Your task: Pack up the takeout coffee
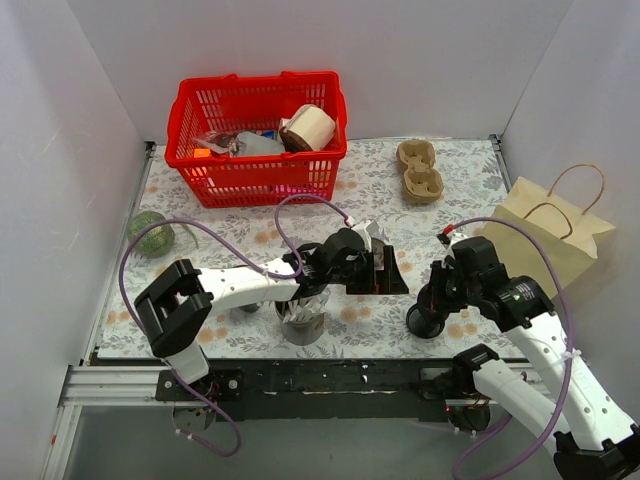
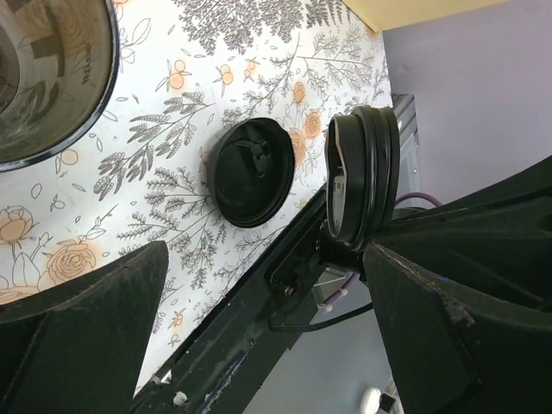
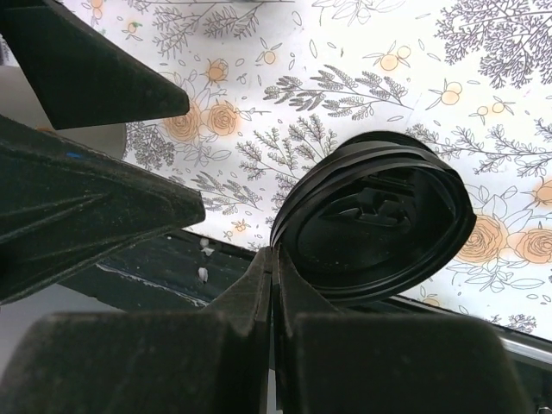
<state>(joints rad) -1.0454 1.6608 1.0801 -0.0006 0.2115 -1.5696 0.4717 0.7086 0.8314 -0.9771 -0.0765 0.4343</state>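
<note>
Black lid [image 3: 379, 224] pinched in your right gripper [image 3: 274, 256], left gripper [image 2: 266, 252] spread wide; capping step I reckon, level it over the 9 o'clock cup [image 1: 305, 325]

A red plastic mesh basket [image 1: 255, 140] stands at the back of the floral-covered desk [image 1: 450, 190] and holds a cream roll [image 1: 308, 127]. To its right lies a brown pulp cup carrier [image 1: 419, 170]. A brown paper bag with looped handles [image 1: 550, 225] sits beyond the right edge. A flat black round plastic lid [image 2: 250, 172] lies near the front edge, with a second black round plastic lid [image 2: 362, 177] on edge beside it. A wide-mouthed grey cup [image 2: 43, 78] stands nearby.
</note>
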